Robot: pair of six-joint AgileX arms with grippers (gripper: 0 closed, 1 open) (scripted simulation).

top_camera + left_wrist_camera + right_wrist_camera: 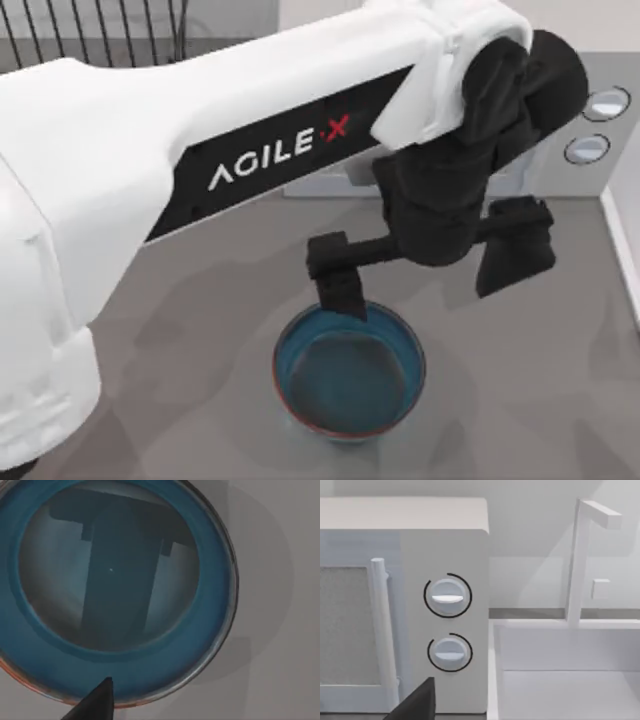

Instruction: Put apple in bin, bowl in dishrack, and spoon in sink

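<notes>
Along the far edge of the counter [180, 370], toward its left corner, the dark wires of the dishrack [95, 30] stand behind my left arm [150, 170]. That arm reaches across from the left side toward the middle. Its gripper [430, 290] hangs just above the bowl [349, 372] with its jaws spread wide: one finger [338, 285] sits over the bowl's far rim, the other is out past the bowl toward the right side, and they grip nothing. The bowl stands upright on the counter near the middle of the near edge. In the left wrist view its blue inside [115, 580] is seen from straight above, shadowed by the gripper, with one dark fingertip [97, 702] over the rim. Farther right, at the far edge, is the microwave [600, 130] with two round knobs. The right wrist view faces that microwave [445, 615] and, beside it, the white sink [565, 670] with its tap [580, 555]. One dark finger [420, 702] of the right gripper is there too; I cannot tell whether that gripper is open or closed.
</notes>
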